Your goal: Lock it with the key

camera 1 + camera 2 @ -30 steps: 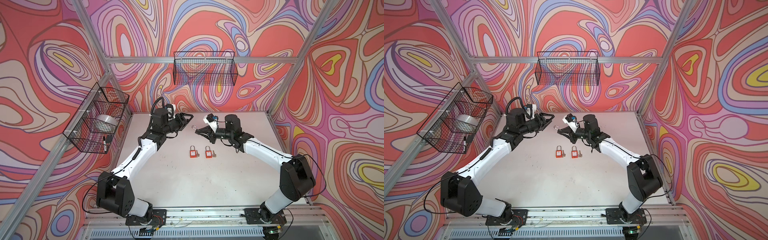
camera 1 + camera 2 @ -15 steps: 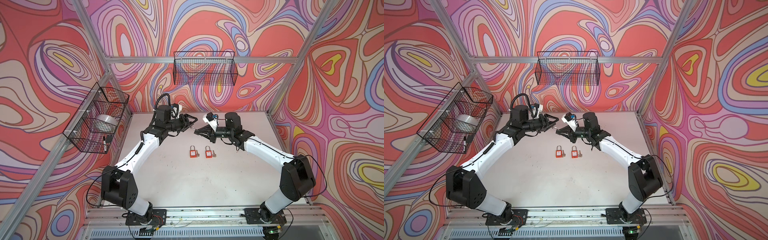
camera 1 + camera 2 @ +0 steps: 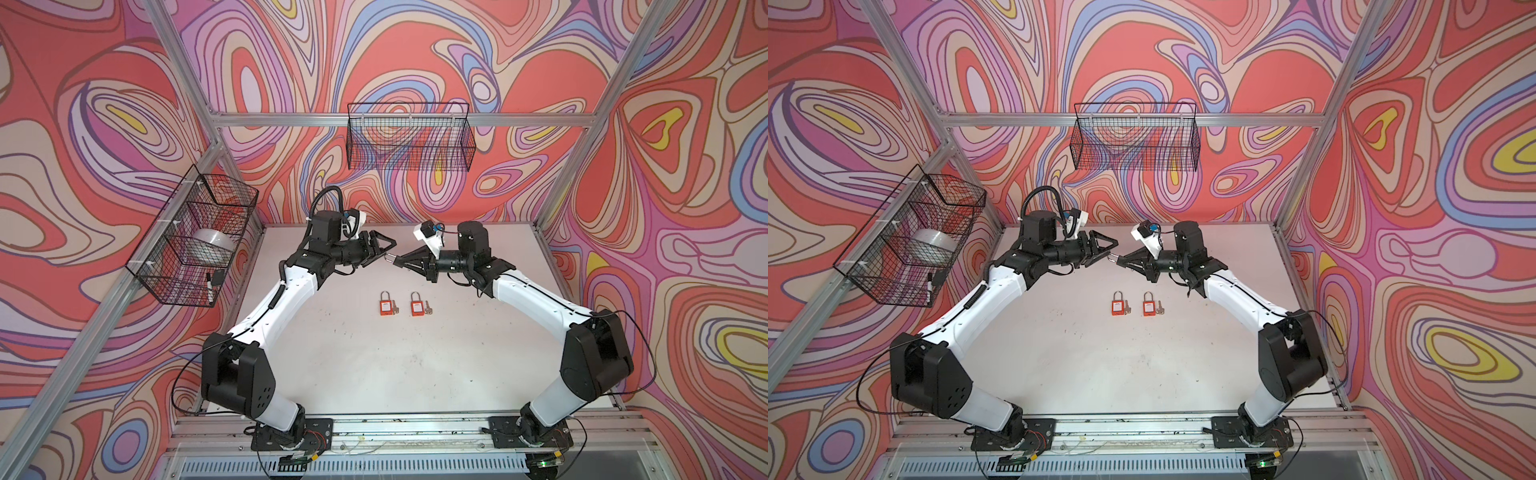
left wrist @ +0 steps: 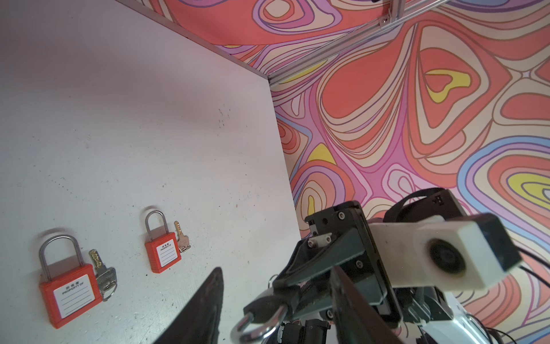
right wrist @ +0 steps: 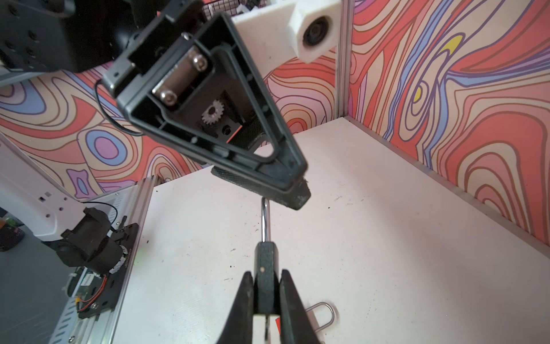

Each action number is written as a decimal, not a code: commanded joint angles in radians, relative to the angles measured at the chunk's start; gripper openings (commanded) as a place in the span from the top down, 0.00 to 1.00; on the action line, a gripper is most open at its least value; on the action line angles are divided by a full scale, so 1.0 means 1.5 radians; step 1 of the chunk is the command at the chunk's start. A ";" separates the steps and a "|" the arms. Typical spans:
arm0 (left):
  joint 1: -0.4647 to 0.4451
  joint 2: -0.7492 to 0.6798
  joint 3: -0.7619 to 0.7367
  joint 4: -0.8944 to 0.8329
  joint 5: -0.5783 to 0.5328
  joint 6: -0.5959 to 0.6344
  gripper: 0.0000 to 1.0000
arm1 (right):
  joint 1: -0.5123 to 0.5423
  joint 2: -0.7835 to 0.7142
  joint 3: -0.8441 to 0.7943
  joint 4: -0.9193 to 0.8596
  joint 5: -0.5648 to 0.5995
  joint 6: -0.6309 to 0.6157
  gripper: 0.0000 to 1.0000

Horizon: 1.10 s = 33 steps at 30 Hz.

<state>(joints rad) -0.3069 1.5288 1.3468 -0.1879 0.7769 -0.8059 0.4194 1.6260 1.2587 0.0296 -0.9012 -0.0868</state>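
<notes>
1. In both top views the right gripper (image 3: 398,261) is clenched on a small dark piece (image 3: 395,260) with a metal ring (image 3: 390,258), above the back half of the table (image 3: 415,374). The left gripper (image 3: 391,249) meets it tip to tip, jaws apart.
2. Left wrist view: the ring sits between the left gripper's parted fingers (image 4: 208,303) — contact unclear. The near padlock (image 4: 70,295) and far padlock (image 4: 163,253), both red, lie mid-table, with a key (image 4: 102,274) beside each.
3. Right wrist view: the dark piece shows edge-on between the pinching fingers — key or lock, I cannot tell. The table is white and scuffed, below swirl-patterned walls (image 5: 446,119).
</notes>
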 commanded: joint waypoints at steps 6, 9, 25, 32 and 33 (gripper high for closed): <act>0.016 -0.027 0.060 -0.082 0.119 0.277 0.46 | -0.033 -0.049 0.056 -0.112 -0.133 -0.007 1.00; 0.020 -0.048 0.036 -0.059 0.154 0.343 0.47 | -0.036 -0.055 0.070 -0.164 -0.146 -0.033 1.00; 0.020 -0.068 -0.012 -0.025 0.243 0.424 0.66 | -0.040 -0.044 0.116 -0.225 -0.219 -0.026 1.00; 0.020 -0.071 -0.021 -0.003 0.250 0.413 0.76 | -0.040 -0.022 0.141 -0.249 -0.240 -0.025 1.00; 0.020 -0.072 -0.023 0.004 0.250 0.410 0.74 | -0.040 -0.018 0.146 -0.255 -0.244 -0.027 1.00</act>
<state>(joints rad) -0.2813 1.4464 1.3296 -0.2256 1.1267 -0.2096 0.3603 1.5845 1.4395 -0.3313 -1.2190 -0.1154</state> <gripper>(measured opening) 0.240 0.128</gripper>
